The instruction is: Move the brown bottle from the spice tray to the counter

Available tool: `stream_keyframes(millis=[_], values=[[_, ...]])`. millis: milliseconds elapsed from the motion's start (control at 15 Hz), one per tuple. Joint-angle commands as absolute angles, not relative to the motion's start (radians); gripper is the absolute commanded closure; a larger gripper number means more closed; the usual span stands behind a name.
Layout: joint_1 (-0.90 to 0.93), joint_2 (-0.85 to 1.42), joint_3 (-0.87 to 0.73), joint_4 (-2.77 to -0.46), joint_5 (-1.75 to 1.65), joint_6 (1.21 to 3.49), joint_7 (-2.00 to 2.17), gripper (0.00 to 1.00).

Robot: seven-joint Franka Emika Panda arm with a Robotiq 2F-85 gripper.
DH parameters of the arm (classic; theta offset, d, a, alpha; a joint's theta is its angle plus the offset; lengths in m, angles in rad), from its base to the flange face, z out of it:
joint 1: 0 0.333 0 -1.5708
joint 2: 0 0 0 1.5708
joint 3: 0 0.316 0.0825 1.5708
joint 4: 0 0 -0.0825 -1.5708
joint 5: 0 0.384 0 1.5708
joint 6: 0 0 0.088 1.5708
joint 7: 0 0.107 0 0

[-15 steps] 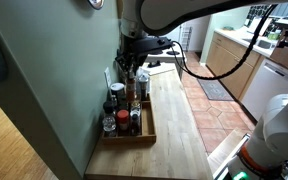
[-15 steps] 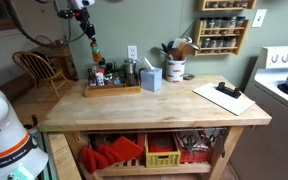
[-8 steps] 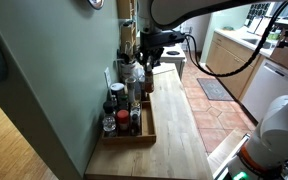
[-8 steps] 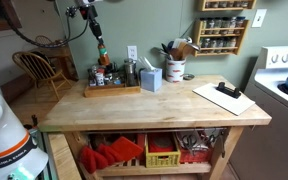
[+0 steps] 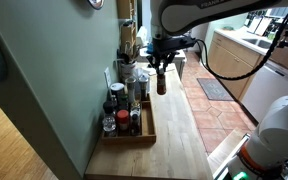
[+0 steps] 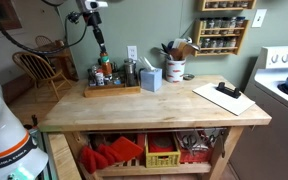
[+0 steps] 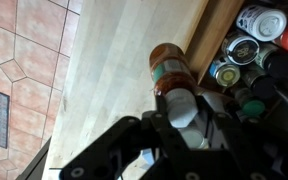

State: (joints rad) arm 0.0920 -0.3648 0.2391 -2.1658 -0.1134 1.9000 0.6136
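Brown bottle point(image 5: 161, 83) hung upright above the counter point(image 5: 179, 125), clear of the wood. The jaws were closed on its cap and neck from above, so its body dangled free below them. That top grip looked like the sensible one: the jars point(image 5: 119, 105) in the spice tray point(image 5: 149, 128) stood crowded together, leaving no room to reach in from the side. In the wrist view the bottle point(image 7: 168, 68) sat over bare counter point(image 7: 109, 60), just beside the tray's long wooden edge point(image 7: 206, 28) and outside it. It was held high, which I judged was to keep its base above the tray's low wall and the taller bottles; setting it down remained to be done. In an exterior view it hung beside the tray.

A green band ringed the bottle's shoulder, but its print was too blurred to read. Most of the jar lids showed no legible writing either.
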Motion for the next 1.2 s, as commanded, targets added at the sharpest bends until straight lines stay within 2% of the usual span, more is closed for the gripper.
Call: stream_keyframes(millis=[0,67,1133], values=[[0.087,-0.367,0.243,-2.166,-0.112,1.898,0.612,0.67],[0.087,-0.369,0.244,-2.167,-0.112,1.898,0.612,0.92],[0.0,0.037,0.068,-1.969,-0.126,2.167,0.637,0.92]])
